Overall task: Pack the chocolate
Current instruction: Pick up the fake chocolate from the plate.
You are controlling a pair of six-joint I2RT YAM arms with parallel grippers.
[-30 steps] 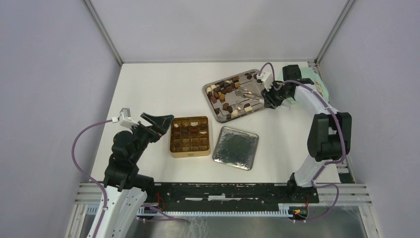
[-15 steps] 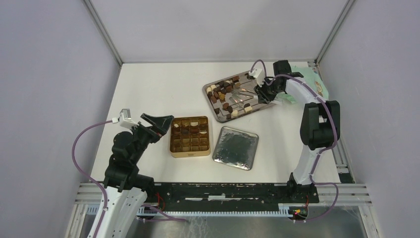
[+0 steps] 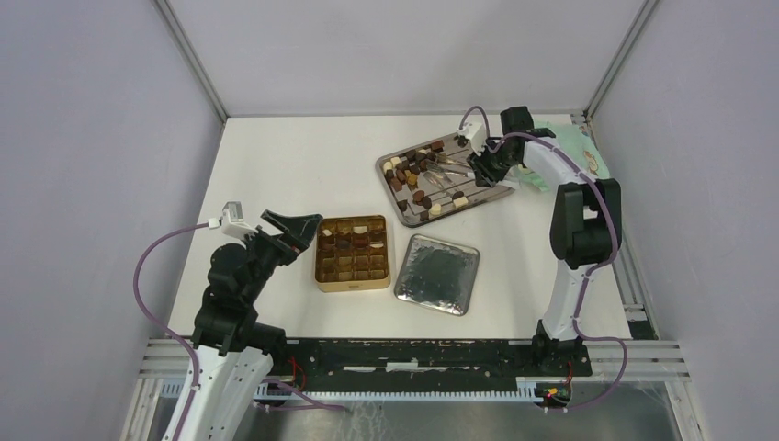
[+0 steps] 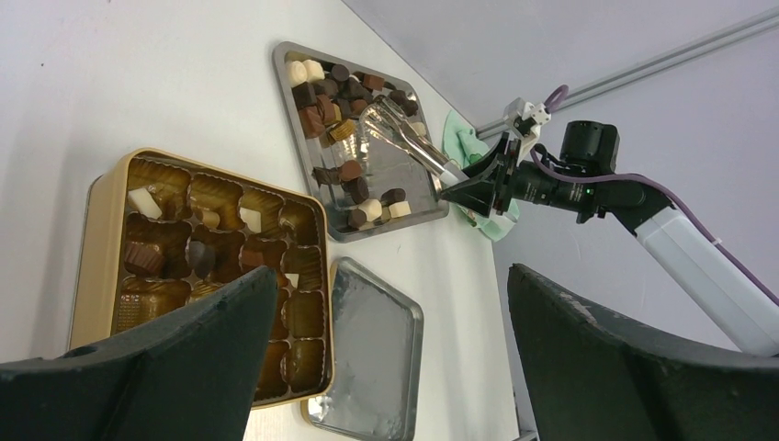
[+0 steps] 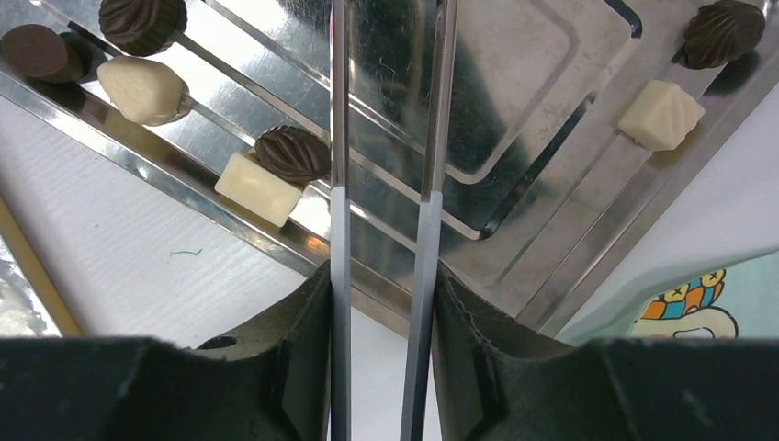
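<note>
1. Chocolate [image 3: 411,171] lay mostly on the steel tray [image 3: 390,195], with some pieces in the gold tin [image 3: 354,286] on the tabletop.
2. All three views showed the right tool [image 5: 381,294] pinching the silver tongs [image 5: 339,138] over the tray.
3. The left wrist view showed the left tool [image 4: 390,276] spread wide and empty above the tin.

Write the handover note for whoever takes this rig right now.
The left gripper is open and empty, beside the gold tin.
The right gripper is shut on the tongs, which reach over the steel tray.
Most of the chocolate lies in the steel tray; a few pieces sit in the tin's cells.
Done: several cells filled.
Left: tong the remaining pieces into the empty cells.
</note>
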